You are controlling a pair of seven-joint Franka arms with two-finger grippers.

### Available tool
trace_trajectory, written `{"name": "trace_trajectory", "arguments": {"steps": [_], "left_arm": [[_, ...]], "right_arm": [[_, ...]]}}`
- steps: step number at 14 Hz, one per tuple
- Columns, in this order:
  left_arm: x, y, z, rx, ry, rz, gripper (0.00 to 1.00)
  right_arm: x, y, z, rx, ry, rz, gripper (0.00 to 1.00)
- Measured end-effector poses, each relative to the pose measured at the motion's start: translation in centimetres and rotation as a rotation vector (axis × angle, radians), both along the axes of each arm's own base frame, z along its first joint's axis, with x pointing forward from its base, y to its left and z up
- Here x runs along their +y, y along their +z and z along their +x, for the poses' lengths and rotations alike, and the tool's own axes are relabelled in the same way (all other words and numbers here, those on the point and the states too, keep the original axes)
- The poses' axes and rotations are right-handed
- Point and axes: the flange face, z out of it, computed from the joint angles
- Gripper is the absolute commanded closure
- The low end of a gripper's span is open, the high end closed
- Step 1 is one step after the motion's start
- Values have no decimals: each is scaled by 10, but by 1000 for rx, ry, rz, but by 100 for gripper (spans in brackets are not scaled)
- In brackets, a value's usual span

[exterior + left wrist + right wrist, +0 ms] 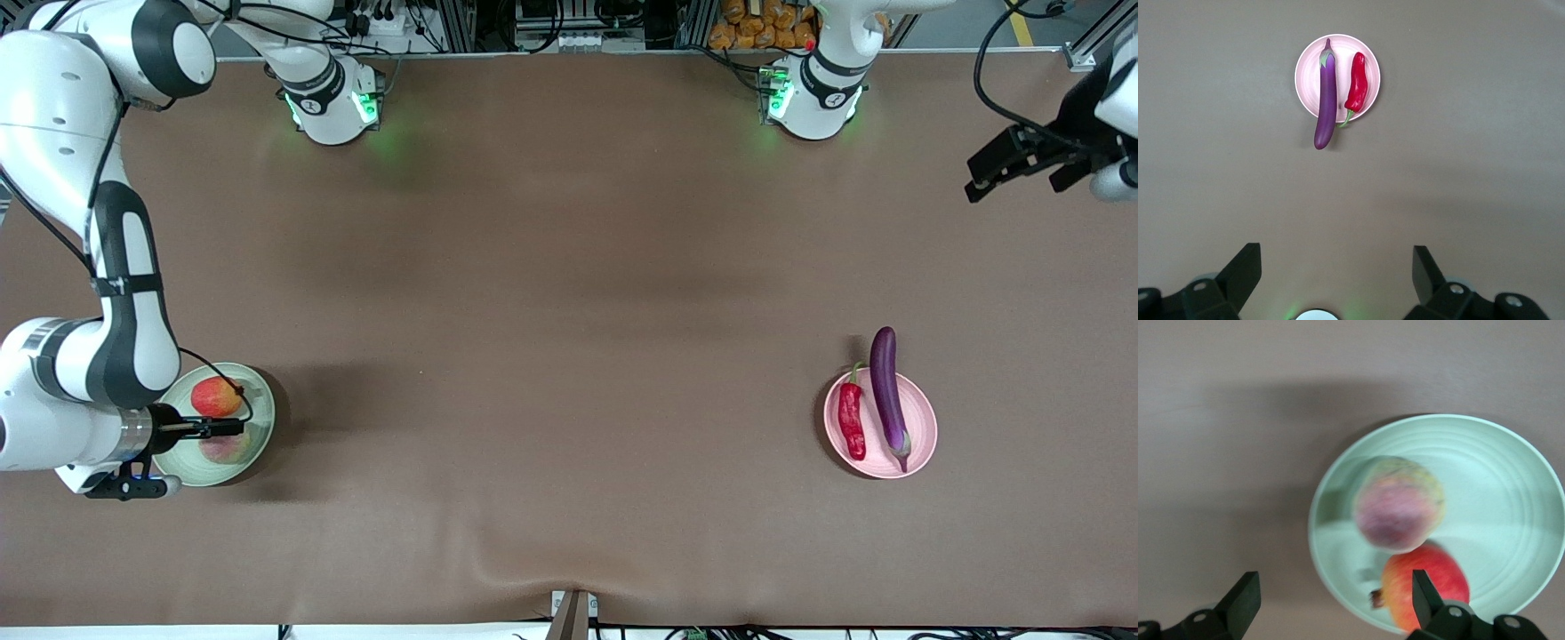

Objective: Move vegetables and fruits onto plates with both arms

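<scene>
On the brown table [569, 293]: both plates loaded, right arm at the final fruit placement.

The two white jointed arms come first. The right gripper [233, 428] hangs over the round pale green plate [260, 396] at the table's 8 o'clock; the right wrist view shows its fingers [1239, 600] spread wide and gripping nothing. The left gripper [1022, 169] waits high at 2 o'clock, spread wide and empty. The round pale pink plate [920, 431] at 4 o'clock carries the long glossy purple eggplant [887, 396], its blunt end overhanging the rim at 12 o'clock, with the curved red chili pepper [852, 420] beside it. The red-yellow pomegranate [216, 396] and the dull pinkish-tan peach-like ball [227, 449] lie close together in the green plate. Judgement: transfer appears complete; the next move calls for lifting the right gripper straight up, clear of both fruits.
</scene>
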Motion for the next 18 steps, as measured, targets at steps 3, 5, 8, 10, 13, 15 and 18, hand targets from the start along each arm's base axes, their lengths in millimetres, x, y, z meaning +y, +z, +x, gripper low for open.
{"name": "trace_trajectory", "arguments": {"steps": [3,5,8,10,13,15,18], "left_arm": [[1,-4,-9,8,1,3,0],[3,-7,-9,13,4,3,0],[4,-14,-8,24,6,4,0],[7,-17,-7,25,13,4,0],[10,-19,-4,15,19,2,0],[10,-20,-4,15,19,2,0],[10,-19,-3,9,18,2,0]], "right_arm": [[15,85,-3,-32,29,15,0],[31,150,-16,-58,33,6,0],[79,225,-49,-33,-32,-24,0],[105,252,-69,-35,-29,-36,0],[119,276,-98,-73,-14,-46,0],[119,291,-126,-100,-17,-57,0],[120,318,-165,-107,-14,-69,0]]}}
